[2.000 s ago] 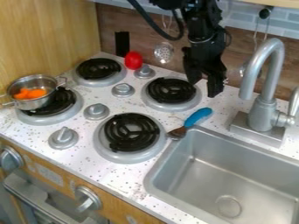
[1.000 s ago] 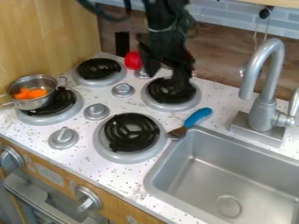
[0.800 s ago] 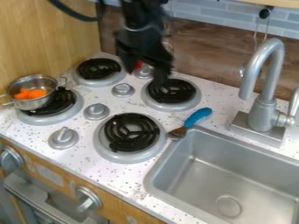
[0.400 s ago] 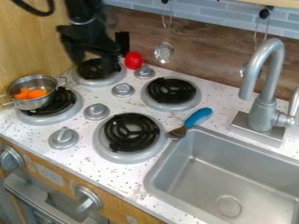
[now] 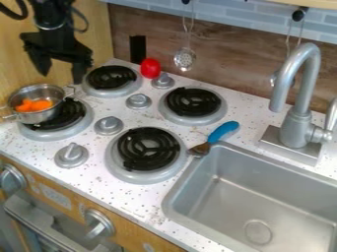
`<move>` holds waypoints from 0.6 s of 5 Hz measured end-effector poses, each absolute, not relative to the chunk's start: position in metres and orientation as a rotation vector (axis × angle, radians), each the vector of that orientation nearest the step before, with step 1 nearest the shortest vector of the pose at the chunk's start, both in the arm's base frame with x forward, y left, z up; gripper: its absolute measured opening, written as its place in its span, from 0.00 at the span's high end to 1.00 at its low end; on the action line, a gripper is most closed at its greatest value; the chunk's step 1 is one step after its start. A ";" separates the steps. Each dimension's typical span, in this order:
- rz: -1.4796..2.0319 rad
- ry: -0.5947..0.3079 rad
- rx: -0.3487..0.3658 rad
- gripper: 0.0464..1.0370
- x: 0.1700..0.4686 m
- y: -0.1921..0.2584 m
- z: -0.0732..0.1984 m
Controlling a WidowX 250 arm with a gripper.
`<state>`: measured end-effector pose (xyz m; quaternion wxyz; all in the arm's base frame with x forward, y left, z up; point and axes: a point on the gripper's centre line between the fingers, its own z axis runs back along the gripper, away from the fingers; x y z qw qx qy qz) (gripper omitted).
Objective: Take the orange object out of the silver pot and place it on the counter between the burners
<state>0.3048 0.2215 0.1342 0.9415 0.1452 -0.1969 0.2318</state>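
Clerk: Largest?
Checker: Sink [image 5: 227, 199], well beyond the jaws, lower right.
Clerk: Next?
Checker: Black gripper [image 5: 61, 73], jaws wide apart, empty.
Clerk: Below them?
Checker: Metal pot [image 5: 50, 117], on a burner [image 5: 80, 124], ungripped.
Clerk: Smaller?
Checker: Red object [image 5: 150, 68], right of the jaws; orange pieces [image 5: 41, 105], below them, already potted.

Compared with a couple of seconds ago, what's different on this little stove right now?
The pincer has swung across to the picture's left, from over the back burner nearer the tap to just behind the pot. It took hold of nothing and let go of nothing. The pot, its orange pieces, the red object and the blue-handled tool stayed put.
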 end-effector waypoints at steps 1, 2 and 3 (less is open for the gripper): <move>0.572 -0.407 0.299 0.04 0.291 0.246 0.137; 0.690 -0.424 0.254 0.04 0.286 0.266 0.121; 0.865 -0.435 0.264 0.04 0.293 0.283 0.116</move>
